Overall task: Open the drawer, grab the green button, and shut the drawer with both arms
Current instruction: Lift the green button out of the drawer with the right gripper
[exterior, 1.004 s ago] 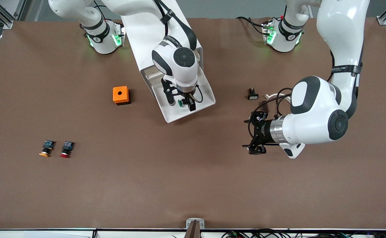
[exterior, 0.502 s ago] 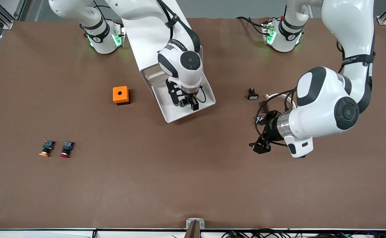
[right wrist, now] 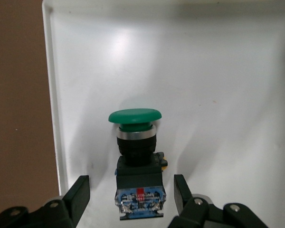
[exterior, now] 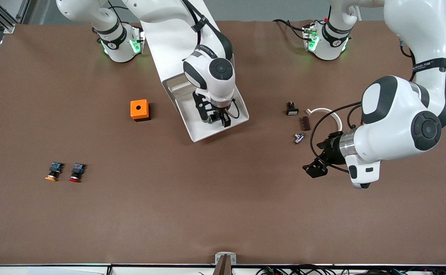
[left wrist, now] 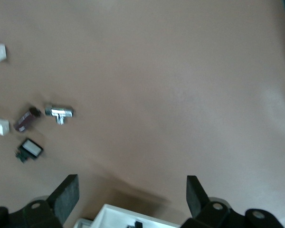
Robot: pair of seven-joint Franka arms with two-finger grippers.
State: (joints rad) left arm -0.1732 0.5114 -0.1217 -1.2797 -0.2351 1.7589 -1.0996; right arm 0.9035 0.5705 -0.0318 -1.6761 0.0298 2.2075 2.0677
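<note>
The drawer stands pulled out of the white cabinet, its front toward the front camera. The green-capped button lies in the drawer on its side, black body and blue rear part pointing toward my right gripper. My right gripper is down in the drawer. It is open, with its fingers on either side of the button's blue rear part and not touching it. My left gripper is open and empty over bare table toward the left arm's end; it also shows in the left wrist view.
An orange box stands beside the drawer. An orange-capped button and a red-capped button lie toward the right arm's end. A small black-and-white part, a brown piece, a metal piece and a white curved piece lie near my left arm.
My left arm has swung away from the drawer toward its own end of the table, uncovering the small parts. My right gripper has come down around the green button.
</note>
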